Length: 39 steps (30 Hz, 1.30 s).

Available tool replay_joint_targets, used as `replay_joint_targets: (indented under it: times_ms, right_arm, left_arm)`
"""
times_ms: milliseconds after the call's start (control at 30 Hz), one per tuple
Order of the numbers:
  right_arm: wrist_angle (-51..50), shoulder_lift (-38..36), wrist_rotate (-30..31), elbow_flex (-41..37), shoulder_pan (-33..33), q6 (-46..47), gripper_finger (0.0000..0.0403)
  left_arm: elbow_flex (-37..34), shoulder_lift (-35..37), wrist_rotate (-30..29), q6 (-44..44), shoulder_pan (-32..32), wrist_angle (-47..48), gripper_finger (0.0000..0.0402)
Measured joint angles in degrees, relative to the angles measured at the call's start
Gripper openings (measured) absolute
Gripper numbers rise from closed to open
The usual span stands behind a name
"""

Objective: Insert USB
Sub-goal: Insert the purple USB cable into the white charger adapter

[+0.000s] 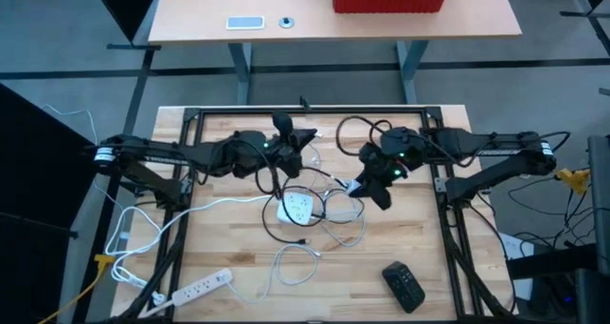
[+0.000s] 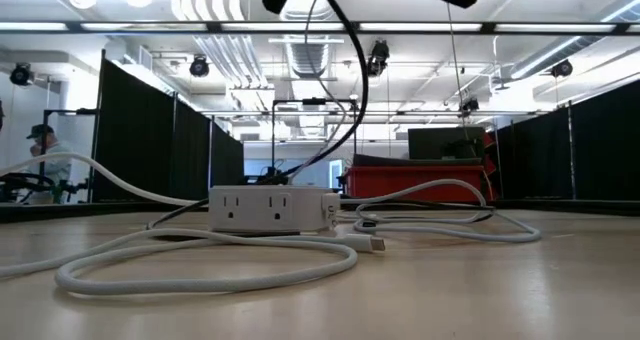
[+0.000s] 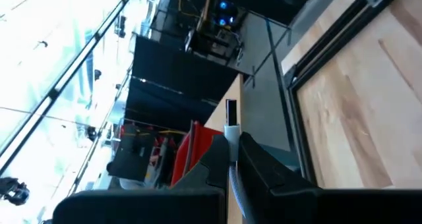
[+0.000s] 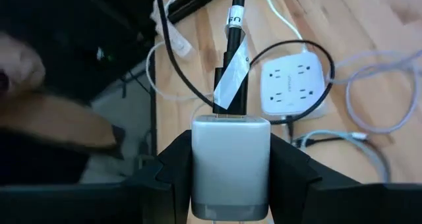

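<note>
Two arms hang over our wooden tabletop, and we place everything from the white power cube lying near its middle.

Our left gripper is raised beyond the cube, toward the far edge and slightly to the left. In its wrist view the fingers are closed on a USB plug, whose metal tip sticks out past them while its cable runs back between them.

Our right gripper sits just right of the cube, also lifted off the wood. Its fingers are clamped on the flat sides of a grey-white charger. A black cable with a white label is already plugged into the end of the charger facing the cube.

White and black cords loop around the cube on its near and right sides. A white power strip lies well off toward the near-left corner, and a black remote toward the near-right corner.

From the low view, the cube stands with its outlets facing us.
</note>
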<state>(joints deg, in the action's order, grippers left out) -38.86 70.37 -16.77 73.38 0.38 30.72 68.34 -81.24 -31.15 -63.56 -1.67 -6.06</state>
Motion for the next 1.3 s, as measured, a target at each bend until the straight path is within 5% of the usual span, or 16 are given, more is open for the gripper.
replay_joint_targets:
  times_ms: [233,433,600,767,1067,1300]
  right_arm:
    - [5.7,7.0,-4.6,0.4,-1.9,7.8,0.0124]
    - [4.5,11.9,-4.7,0.5,-1.9,6.6,0.0124]
    - [4.3,14.3,-5.2,0.5,-1.9,6.5,0.0124]
    - [4.1,15.1,-6.1,0.5,-1.9,6.2,0.0124]
    - [4.1,14.7,-6.2,0.5,-1.8,2.4,0.0124]
    - [2.3,14.7,-6.1,0.5,-2.2,-5.5,0.0124]
  left_arm:
    - [-4.4,4.9,4.9,5.5,0.0,2.0,0.0000]
    - [-6.2,9.7,10.7,20.5,4.6,19.7,0.0000]
    - [-7.7,8.0,29.1,33.6,15.7,37.6,0.0000]
    - [-11.6,2.1,44.1,43.2,26.4,39.1,0.0000]
    - [-12.1,-19.5,44.1,45.3,33.9,35.0,0.0000]
    - [-12.0,-20.8,45.3,46.3,32.6,34.0,0.0000]
